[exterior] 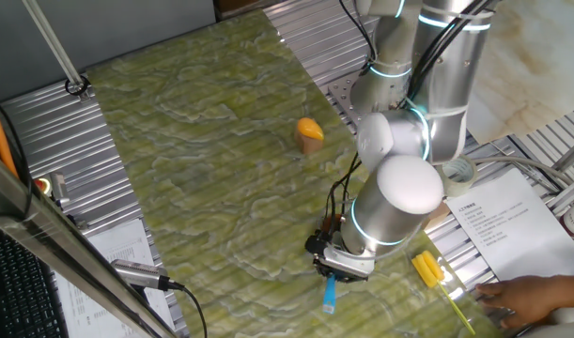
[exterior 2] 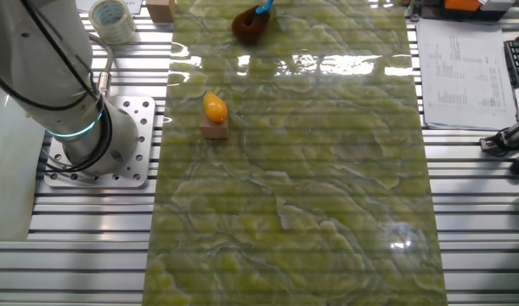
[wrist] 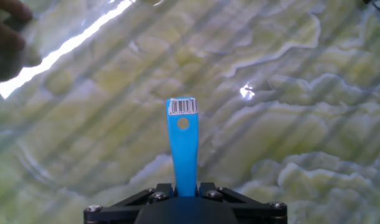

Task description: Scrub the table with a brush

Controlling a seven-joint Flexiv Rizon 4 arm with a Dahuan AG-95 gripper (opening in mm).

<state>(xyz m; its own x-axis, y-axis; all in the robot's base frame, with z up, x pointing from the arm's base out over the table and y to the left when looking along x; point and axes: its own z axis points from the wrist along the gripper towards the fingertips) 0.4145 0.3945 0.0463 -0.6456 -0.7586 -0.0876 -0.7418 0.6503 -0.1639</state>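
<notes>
Gripper [wrist: 185, 194] closed on the brush [wrist: 182, 146] at lower centre—bristles hidden, so a loose hold risks twisting against the table [wrist: 289, 124].

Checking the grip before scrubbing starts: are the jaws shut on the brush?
Shut on it: in the hand view the brush handle runs out from between the jaws of the gripper.

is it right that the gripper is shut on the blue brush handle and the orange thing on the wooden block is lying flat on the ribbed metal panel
Not quite. The gripper is shut on the brush, but the other fixed view shows the orange thing on its wooden block standing on the green marbled table, not the ribbed metal.
</notes>
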